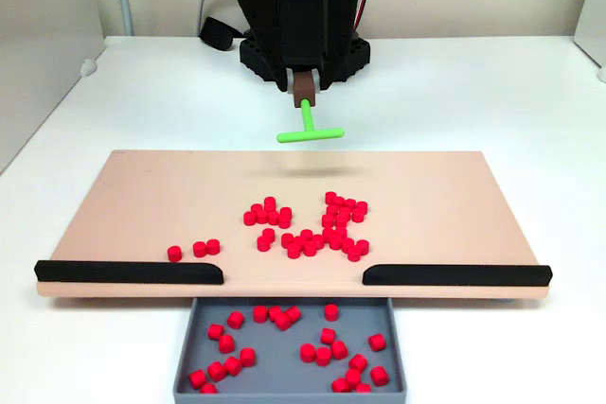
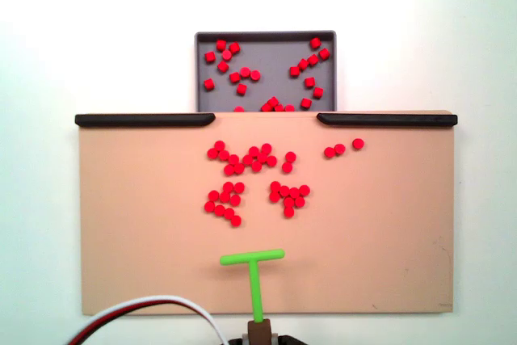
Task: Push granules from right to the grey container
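Note:
Many red granules [image 1: 308,232] lie in loose clusters on the middle of the tan board [image 1: 142,196]; three sit apart at the left [image 1: 194,250]. More granules lie inside the grey container [image 1: 275,373] below the gap between the black strips. My gripper [image 1: 303,78] is shut on the brown handle of a green T-shaped stick [image 1: 310,130], which hangs raised above the board's far part, clear of the granules. From above, the stick [image 2: 252,262] points toward the granules [image 2: 250,159] and the grey container [image 2: 271,52], with the gripper [image 2: 259,330] at the bottom edge.
Two black strips [image 1: 128,272] [image 1: 454,274] line the board's edge on either side of the opening over the container. The arm's black base [image 1: 303,44] stands behind the board. White and red cables [image 2: 153,317] run beside the gripper. White table surrounds the board.

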Tool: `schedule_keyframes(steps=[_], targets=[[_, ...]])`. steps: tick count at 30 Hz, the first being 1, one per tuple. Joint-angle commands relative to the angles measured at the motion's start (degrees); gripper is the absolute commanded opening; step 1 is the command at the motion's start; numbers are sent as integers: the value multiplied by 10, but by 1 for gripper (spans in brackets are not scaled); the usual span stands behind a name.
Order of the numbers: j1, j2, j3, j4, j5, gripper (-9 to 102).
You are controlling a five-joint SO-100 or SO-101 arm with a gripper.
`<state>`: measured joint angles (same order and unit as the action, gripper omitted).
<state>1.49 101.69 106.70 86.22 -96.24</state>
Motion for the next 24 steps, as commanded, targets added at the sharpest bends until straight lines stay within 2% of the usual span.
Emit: schedule_keyframes(steps=[1, 9, 14, 24], targets=[[15, 25, -9, 7, -60, 0], [95, 46, -9, 3, -304, 0], [185, 56, -10, 1, -526, 0], [308, -59, -103, 4, -894, 0]])
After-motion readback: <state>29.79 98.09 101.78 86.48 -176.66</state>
